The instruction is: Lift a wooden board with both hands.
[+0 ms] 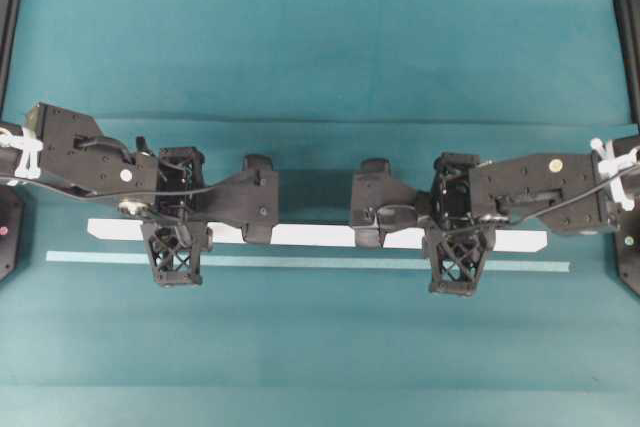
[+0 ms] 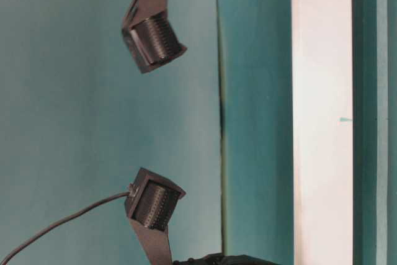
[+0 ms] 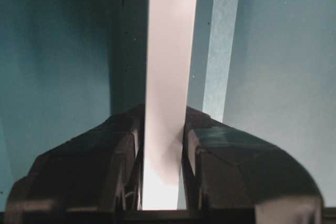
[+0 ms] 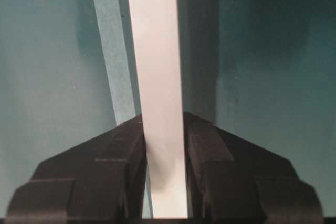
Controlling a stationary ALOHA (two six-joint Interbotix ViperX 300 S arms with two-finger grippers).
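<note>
The wooden board (image 1: 310,235) is a long white plank lying left to right across the teal cloth, level, with both hands on it. My left gripper (image 1: 175,232) is shut on the board near its left end. My right gripper (image 1: 455,237) is shut on it near the right end. In the left wrist view the board (image 3: 170,51) runs straight out between the black fingers (image 3: 113,156) of the gripper (image 3: 163,145), pressed on both edges. The right wrist view shows the same clamp (image 4: 164,145) on the board (image 4: 155,51). A broad dark shadow beside the plank suggests it hangs above the cloth.
A thin pale teal strip (image 1: 300,261) lies on the cloth just in front of the board, parallel to it, also seen as a strip (image 3: 223,40) from the left wrist. Black frame posts (image 1: 628,27) stand at the far corners. A fold (image 1: 320,119) crosses the cloth behind the arms.
</note>
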